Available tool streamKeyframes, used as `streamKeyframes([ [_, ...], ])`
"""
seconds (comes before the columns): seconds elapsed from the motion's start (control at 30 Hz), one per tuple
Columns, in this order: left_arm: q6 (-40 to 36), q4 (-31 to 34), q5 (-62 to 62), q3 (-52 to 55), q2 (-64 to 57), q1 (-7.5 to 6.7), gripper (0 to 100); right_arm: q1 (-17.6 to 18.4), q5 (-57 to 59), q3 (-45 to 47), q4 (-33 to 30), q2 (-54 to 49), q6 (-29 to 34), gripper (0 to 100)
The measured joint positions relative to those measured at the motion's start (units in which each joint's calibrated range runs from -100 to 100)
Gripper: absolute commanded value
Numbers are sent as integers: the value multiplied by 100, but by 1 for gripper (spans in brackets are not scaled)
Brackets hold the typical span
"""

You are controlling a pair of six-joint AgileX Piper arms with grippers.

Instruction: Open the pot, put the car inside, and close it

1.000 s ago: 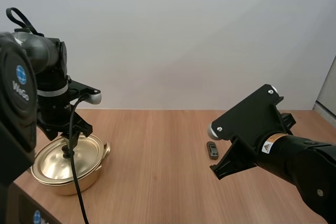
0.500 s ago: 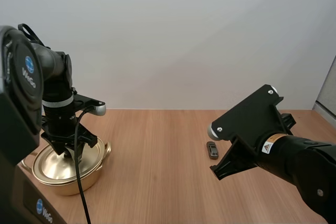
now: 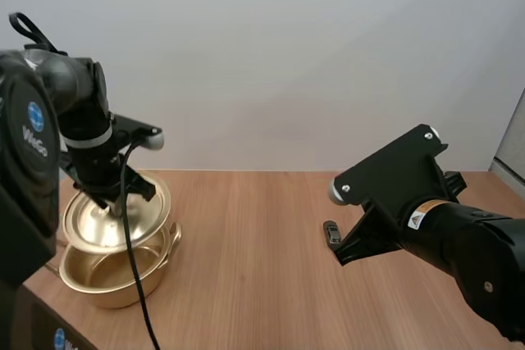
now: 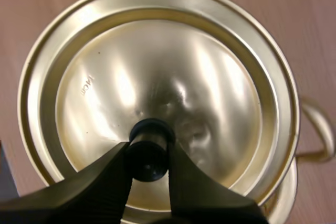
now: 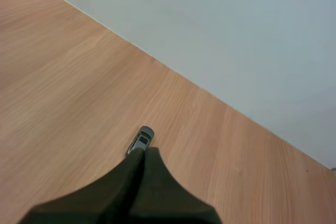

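Note:
A golden pot (image 3: 115, 275) stands at the table's left with its inside showing. Its golden lid (image 3: 116, 212) hangs tilted just above it. My left gripper (image 3: 115, 200) is shut on the lid's black knob (image 4: 149, 150), which sits between the fingertips over the lid (image 4: 157, 72); the pot's rim (image 4: 286, 203) and a handle (image 4: 321, 129) peek out beneath. A small grey toy car (image 3: 331, 233) lies on the wood right of centre. My right gripper (image 5: 140, 153) is shut on nothing, a single dark wedge whose tip hovers just short of the car (image 5: 142, 138).
Bare wooden table (image 3: 246, 268) stretches between pot and car. A pale wall closes the table's far edge. The pot stands close to the table's front left corner.
My left gripper has lifted the lid off the pot and carried it up and slightly back. The right arm has shifted a little upward; the car has not moved.

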Motion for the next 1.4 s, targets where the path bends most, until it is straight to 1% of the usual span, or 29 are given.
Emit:
streamKeyframes([
  [0.13,13,-645,-941,-381,-630,0,0,-129,-416,-175,-54,714,288,0],
  [0.17,34,-714,-1046,-420,-706,0,0,-137,-448,-278,-54,914,321,8],
  [0.27,112,-926,-1328,-527,-952,0,0,-137,-403,-410,-54,1192,366,45],
  [0.3,135,-1031,-1480,-576,-1083,0,0,-137,-367,-632,-54,1552,518,57],
  [0.33,223,-1243,-1752,-676,-1327,0,0,-137,-386,-979,33,1908,650,76],
  [0.4,467,-1849,-2283,-885,-2037,0,0,-137,-386,-1139,134,2146,687,84],
  [0.47,517,-2245,-2608,-969,-2437,0,0,-137,-193,-1622,293,2665,816,85],
  [0.5,517,-2568,-2953,-995,-2795,0,0,-137,-109,-1774,306,2831,856,85],
  [0.57,517,-2929,-3384,-995,-3232,0,0,-137,149,-2124,226,3243,866,85],
  [0.6,517,-3091,-3591,-995,-3430,0,0,-137,251,-2297,212,3450,876,85],
  [0.7,517,-3360,-4197,-995,-3956,0,0,-137,589,-2741,212,4024,889,89],
  [0.8,517,-3384,-4710,-1010,-4349,0,0,-137,717,-2973,212,4588,889,90],
  [0.9,517,-3384,-5008,-1010,-4578,0,0,-137,503,-3023,212,5192,889,90],
  [1.17,517,-3362,-5068,-1010,-4600,0,0,-137,175,-3023,212,6664,865,90],
  [1.27,517,-3362,-5068,-1010,-4600,0,0,-137,156,-3023,254,6971,808,90],
  [1.33,517,-3362,-5068,-1010,-4600,0,0,-137,156,-3023,260,6992,797,90],
  [1.4,517,-3362,-5068,-1010,-4600,0,0,-137,154,-3023,427,7109,644,89],
])
